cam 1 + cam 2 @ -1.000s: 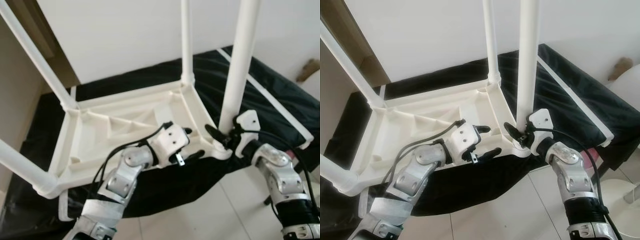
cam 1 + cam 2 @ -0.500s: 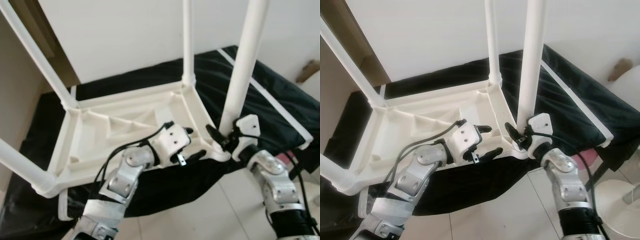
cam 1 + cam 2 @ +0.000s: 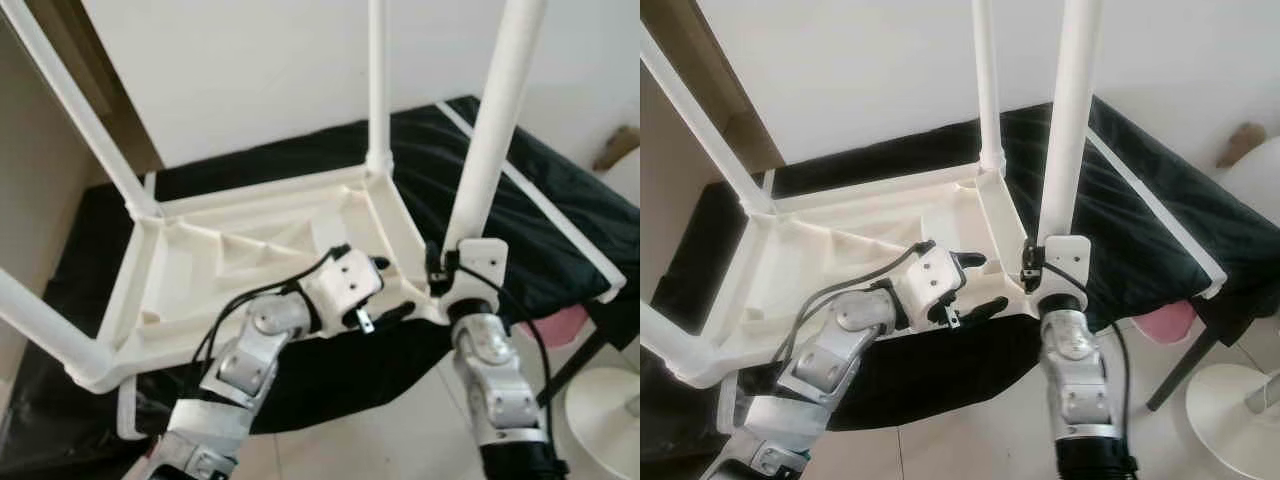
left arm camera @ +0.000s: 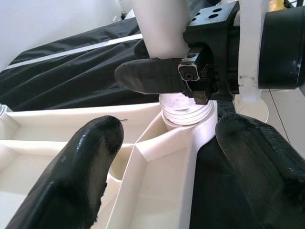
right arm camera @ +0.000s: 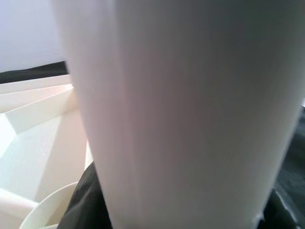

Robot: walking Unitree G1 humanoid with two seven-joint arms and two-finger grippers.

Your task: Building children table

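Note:
A white plastic children's table (image 3: 250,250) lies upside down on a black cloth (image 3: 540,200), its legs pointing up. My right gripper (image 3: 443,265) is shut on the base of the near right leg (image 3: 495,120), just above its corner socket (image 4: 186,107). That leg (image 5: 181,109) stands very close before the right wrist camera. My left gripper (image 3: 385,288) is open over the table's underside, right beside that corner, with nothing between its fingers (image 4: 90,162). One black finger of the right gripper (image 4: 147,76) presses against the leg.
The far right leg (image 3: 377,80) and two left legs (image 3: 75,100) rise steeply around my arms. A pink object (image 3: 560,325) and a white round base (image 3: 605,400) sit on the tiled floor at right. A white wall stands behind.
My right forearm has swung in from the right and now stands almost straight below the leg's base, still gripping it. The leg leans slightly more to the right. The left arm has stayed put.

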